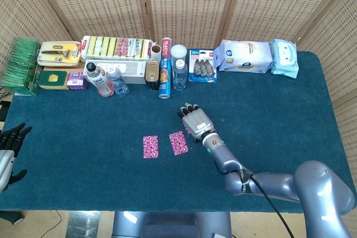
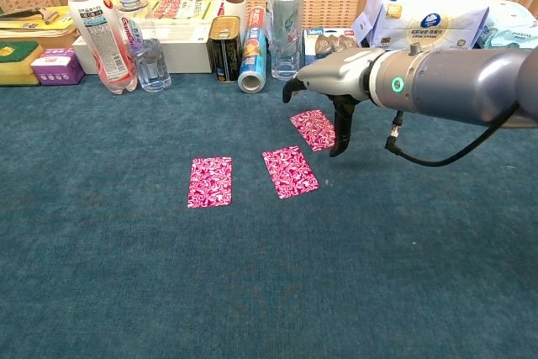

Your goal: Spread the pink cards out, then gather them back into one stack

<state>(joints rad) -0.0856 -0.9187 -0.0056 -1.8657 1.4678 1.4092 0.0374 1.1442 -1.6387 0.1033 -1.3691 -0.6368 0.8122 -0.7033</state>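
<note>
Background items only. Dark blue cloth-covered table [image 1: 83, 154], woven wicker screen [image 1: 184, 4] behind it. All clutter lines the far edge.

Far left: green box [image 1: 19, 65], a blister-packed tool [image 1: 58, 53], small purple box [image 1: 76, 80].

Next: multipack of yellow-green sponges [image 1: 116, 48], red-labelled bottle [image 2: 94, 29] beside a smaller clear bottle [image 2: 145, 52], both upright.

Centre: brown can [image 2: 224, 48] upright, blue foil roll [image 2: 251, 60] lying with its end toward the chest camera, tall clear bottle [image 2: 284, 27] just right of it.

Right: blister pack of small dark items [image 1: 202, 66], white wipes pack [image 1: 245, 56], light blue wipes pack [image 1: 284, 57].
</note>
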